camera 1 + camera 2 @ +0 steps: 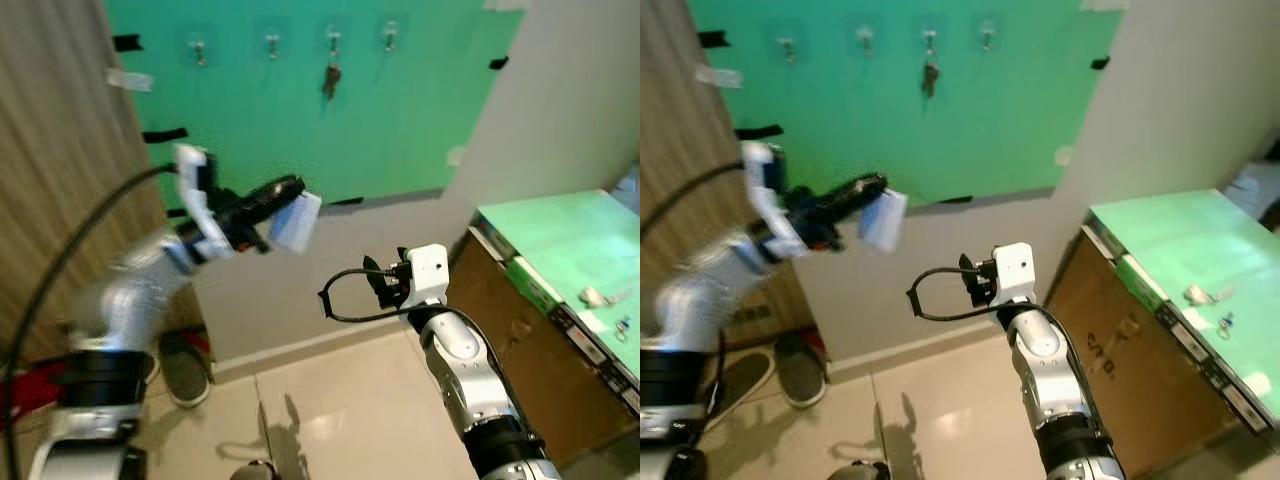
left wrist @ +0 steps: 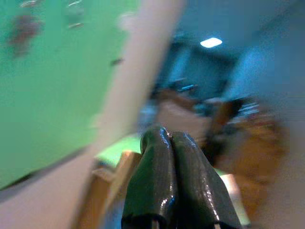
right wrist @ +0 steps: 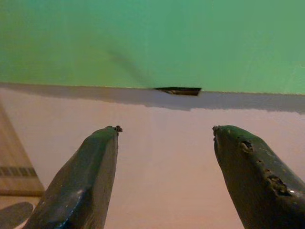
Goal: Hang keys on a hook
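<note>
A dark bunch of keys (image 1: 330,78) hangs from the third of several small hooks (image 1: 271,43) on a green board (image 1: 400,120) on the wall. My left gripper (image 1: 293,186) is raised below the board, pointing right, blurred. Its fingers (image 2: 157,181) are pressed together with nothing seen between them. A pale block (image 1: 297,222) sits just under them. My right gripper (image 1: 377,280) is lower, facing the bare wall under the board. Its fingers (image 3: 86,181) stand wide apart and hold nothing.
A brown cabinet with a green top (image 1: 560,235) stands at the right, with small items (image 1: 595,296) lying on it. A wooden panel (image 1: 60,150) rises at the left. Shoes (image 1: 185,365) lie on the tiled floor by the wall. Black cables loop off both arms.
</note>
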Motion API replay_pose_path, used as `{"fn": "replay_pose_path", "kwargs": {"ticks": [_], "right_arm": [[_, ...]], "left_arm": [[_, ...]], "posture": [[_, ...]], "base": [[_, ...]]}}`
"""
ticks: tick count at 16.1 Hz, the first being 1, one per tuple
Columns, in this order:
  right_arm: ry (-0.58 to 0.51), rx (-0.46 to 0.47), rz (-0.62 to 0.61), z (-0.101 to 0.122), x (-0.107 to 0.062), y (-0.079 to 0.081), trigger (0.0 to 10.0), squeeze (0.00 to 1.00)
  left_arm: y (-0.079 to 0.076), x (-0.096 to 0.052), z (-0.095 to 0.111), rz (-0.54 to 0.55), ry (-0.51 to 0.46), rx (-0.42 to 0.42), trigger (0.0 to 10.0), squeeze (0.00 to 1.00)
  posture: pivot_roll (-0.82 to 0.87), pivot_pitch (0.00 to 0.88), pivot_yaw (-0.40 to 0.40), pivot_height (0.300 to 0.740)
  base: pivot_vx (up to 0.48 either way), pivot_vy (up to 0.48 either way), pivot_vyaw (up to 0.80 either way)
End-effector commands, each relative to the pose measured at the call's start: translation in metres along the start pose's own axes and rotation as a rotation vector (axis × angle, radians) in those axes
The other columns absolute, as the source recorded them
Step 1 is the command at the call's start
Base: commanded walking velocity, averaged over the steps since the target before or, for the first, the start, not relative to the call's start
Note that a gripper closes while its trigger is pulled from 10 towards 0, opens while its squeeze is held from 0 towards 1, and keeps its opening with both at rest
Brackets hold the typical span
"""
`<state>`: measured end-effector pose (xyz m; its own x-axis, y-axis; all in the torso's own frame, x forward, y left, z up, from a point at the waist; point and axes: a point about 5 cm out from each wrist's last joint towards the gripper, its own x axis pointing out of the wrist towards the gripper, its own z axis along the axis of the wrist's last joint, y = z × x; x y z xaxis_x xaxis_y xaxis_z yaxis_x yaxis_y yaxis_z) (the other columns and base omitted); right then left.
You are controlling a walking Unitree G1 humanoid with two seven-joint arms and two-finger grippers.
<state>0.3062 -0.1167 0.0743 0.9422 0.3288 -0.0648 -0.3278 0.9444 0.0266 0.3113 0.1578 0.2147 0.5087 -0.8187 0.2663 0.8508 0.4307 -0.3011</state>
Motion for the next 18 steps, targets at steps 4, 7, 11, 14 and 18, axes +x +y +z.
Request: {"fn": "replay_pose_path", "kwargs": {"ticks": [4, 7, 11, 14, 18], "right_arm": [[-0.006, 0.008, -0.01, 0.0, -0.003, -0.001, 10.0, 0.23], [-0.006, 0.008, -0.012, 0.0, -0.003, -0.001, 10.0, 0.22], [-0.054, -0.036, -0.069, 0.008, -0.006, -0.009, 10.0, 0.22], [-0.102, -0.067, -0.076, 0.018, -0.012, -0.01, 10.0, 0.22], [-0.184, -0.087, -0.056, 0.045, -0.023, -0.005, 10.0, 0.22]], "left_arm": [[-0.017, 0.007, 0.019, -0.162, -0.05, -0.011, 10.0, 0.0], [0.003, 0.013, 0.022, 0.026, -0.055, 0.072, 10.0, 0.0], [0.047, -0.002, 0.018, 0.714, 0.017, 0.486, 10.0, 0.0], [0.016, 0.004, 0.0, 0.711, -0.028, 0.562, 10.0, 0.0], [-0.02, -0.002, -0.015, 0.861, -0.057, 0.652, 10.0, 0.0]], "posture": [[0.07, 0.0, -0.007, 0.74], [0.07, 0.0, -0.006, 0.74], [0.06, 0.0, 0.014, 0.74], [0.06, 0.0, 0.013, 0.74], [0.07, 0.0, 0.006, 0.74]], "base": [[0.0, 0.0, 0.0], [0.0, 0.0, 0.0], [0.0, 0.0, 0.0], [0.0, 0.0, 0.0], [0.0, 0.0, 0.0]]}}
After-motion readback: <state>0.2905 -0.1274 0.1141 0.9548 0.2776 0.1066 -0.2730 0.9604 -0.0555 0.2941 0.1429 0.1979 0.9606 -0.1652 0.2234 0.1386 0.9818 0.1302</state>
